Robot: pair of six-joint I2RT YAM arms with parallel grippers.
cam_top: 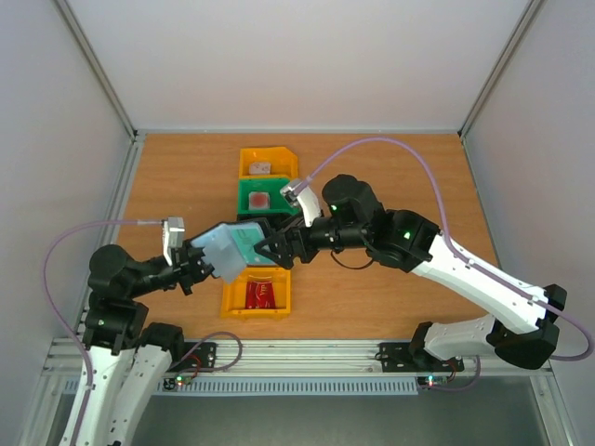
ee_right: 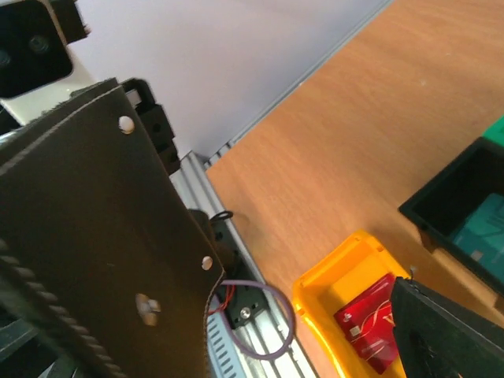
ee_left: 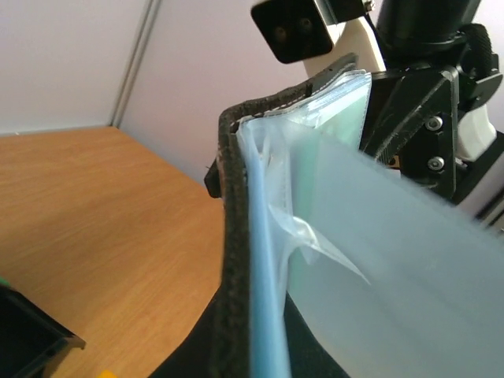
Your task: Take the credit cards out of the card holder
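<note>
Left gripper (cam_top: 197, 263) clamps the card holder (cam_top: 232, 244) above the near yellow bin (cam_top: 230, 297); right gripper (cam_top: 279, 249), spread wide beside it, must take over the holder itself.

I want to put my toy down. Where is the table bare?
Bare table lies left of the bins and in the far right corner beyond the right arm. Bins, card holder, left pincer and right pincer crowd the middle.

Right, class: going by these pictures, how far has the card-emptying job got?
Done: a red card lies in the near yellow bin, a teal card in the black bin. In hand: the left gripper holds the wallet open, the right gripper open beside it. Left: what looks like a greenish card in a pocket.
</note>
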